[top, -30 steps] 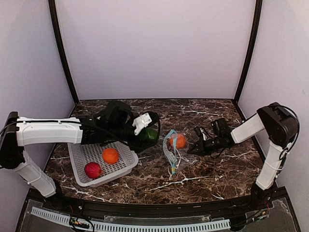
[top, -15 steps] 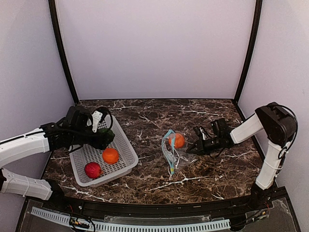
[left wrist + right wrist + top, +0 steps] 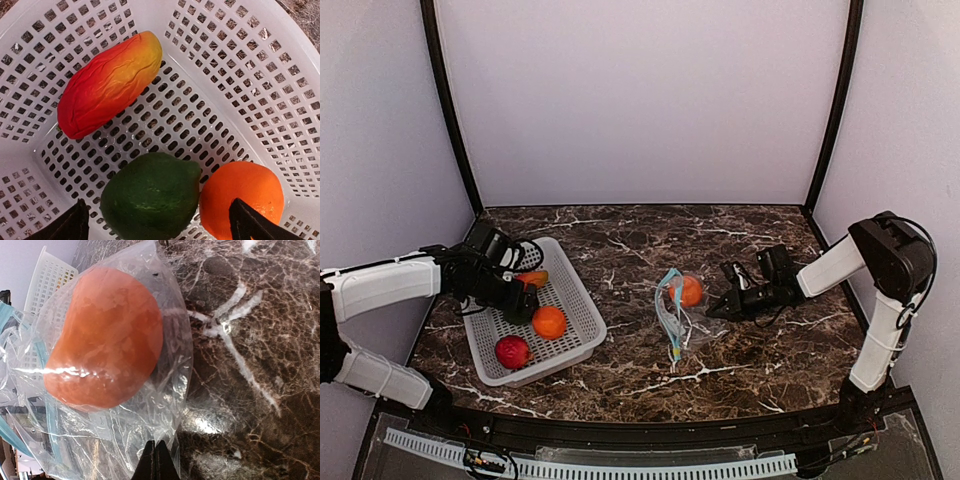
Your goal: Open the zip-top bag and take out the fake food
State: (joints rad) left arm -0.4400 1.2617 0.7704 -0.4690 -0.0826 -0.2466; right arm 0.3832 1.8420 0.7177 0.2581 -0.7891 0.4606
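The zip-top bag (image 3: 672, 318) lies mid-table, its teal zip strip toward the left, with one orange (image 3: 691, 291) inside. My right gripper (image 3: 712, 312) is shut on the bag's clear right edge. In the right wrist view the closed tips (image 3: 157, 460) pinch the plastic (image 3: 167, 390) just below the orange (image 3: 105, 340). My left gripper (image 3: 523, 300) is open over the white basket (image 3: 582, 322). In the left wrist view the dark green piece (image 3: 150, 197) lies loose on the basket floor between my open fingers, beside an orange (image 3: 242, 200) and the elongated red-orange piece (image 3: 107, 82).
The basket (image 3: 240, 75) stands at the left of the marble table and also holds a round red piece (image 3: 512, 351) and the orange (image 3: 549, 322). Grey walls with black posts close in the table on three sides.
My left arm has swung left from the bag to the basket with the green piece, lowered and opened; the green piece now lies in the basket. The right gripper has held still on the bag.
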